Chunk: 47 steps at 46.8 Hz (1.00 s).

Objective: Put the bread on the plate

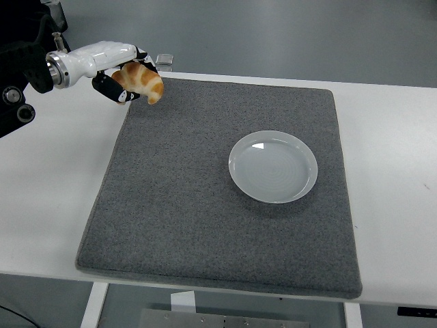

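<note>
Grey floor behind, white table (396, 137) in front of me, and a big grey felt mat (205, 219) covering most of it. So I've got the bread (141, 80), a little croissant, pinched in my left hand (121, 76), fingers curled round it from the back and underneath. It's up off the mat, hanging over the mat's far left corner, with its curved tip drooping down and to the right.

What matters for the next bit: the plate (273, 167) sits on the right half of the mat, so it's off to my right and closer to me than where my hand is now. Well apart, not a little nudge. I reckon I need a diagonal swing, rightwards and back toward the near edge, then down. The croissant's long side runs roughly along that same diagonal, so it should land across the middle of the plate without me twisting my wrist much.

Plate's empty and nothing stands between it and my hand. Right arm isn't in view at all, so left does the whole job even though the plate is on the other side. Bit of a reach, I'd guess.
</note>
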Each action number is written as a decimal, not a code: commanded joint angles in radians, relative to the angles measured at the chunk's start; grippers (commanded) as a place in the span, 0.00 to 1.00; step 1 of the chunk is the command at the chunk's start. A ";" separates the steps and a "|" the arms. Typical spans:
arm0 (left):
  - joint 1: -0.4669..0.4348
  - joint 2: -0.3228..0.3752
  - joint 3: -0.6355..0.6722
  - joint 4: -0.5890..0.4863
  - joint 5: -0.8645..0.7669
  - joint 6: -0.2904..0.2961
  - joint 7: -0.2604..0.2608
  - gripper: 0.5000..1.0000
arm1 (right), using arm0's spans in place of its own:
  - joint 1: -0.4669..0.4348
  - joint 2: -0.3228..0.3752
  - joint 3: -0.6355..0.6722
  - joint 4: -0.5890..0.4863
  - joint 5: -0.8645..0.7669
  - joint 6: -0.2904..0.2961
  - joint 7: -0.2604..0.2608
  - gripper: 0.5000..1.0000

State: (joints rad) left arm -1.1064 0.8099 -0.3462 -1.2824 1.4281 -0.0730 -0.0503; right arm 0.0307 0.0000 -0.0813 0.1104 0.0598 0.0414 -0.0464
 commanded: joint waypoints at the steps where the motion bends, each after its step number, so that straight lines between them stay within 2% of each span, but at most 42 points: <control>1: -0.044 0.000 0.000 0.000 -0.002 -0.033 0.000 0.00 | 0.000 0.000 0.000 0.000 0.000 0.000 0.000 0.90; 8: -0.111 -0.006 -0.005 0.000 -0.021 -0.088 0.000 0.00 | 0.000 0.000 0.000 0.000 0.000 0.000 0.000 0.90; 21: -0.197 -0.026 -0.007 -0.002 -0.048 -0.145 0.000 0.00 | 0.000 0.000 0.000 0.000 0.000 0.000 0.000 0.90; 37: -0.247 -0.182 -0.007 -0.025 -0.067 -0.156 0.001 0.00 | 0.000 0.000 0.000 0.000 0.000 0.000 0.000 0.90; 47: -0.273 -0.239 -0.007 -0.028 -0.067 -0.172 0.000 0.00 | 0.000 0.000 0.000 0.000 0.000 0.000 0.000 0.90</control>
State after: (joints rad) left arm -1.3738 0.5857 -0.3528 -1.3090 1.3607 -0.2369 -0.0498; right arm 0.0307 0.0000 -0.0813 0.1104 0.0598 0.0414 -0.0462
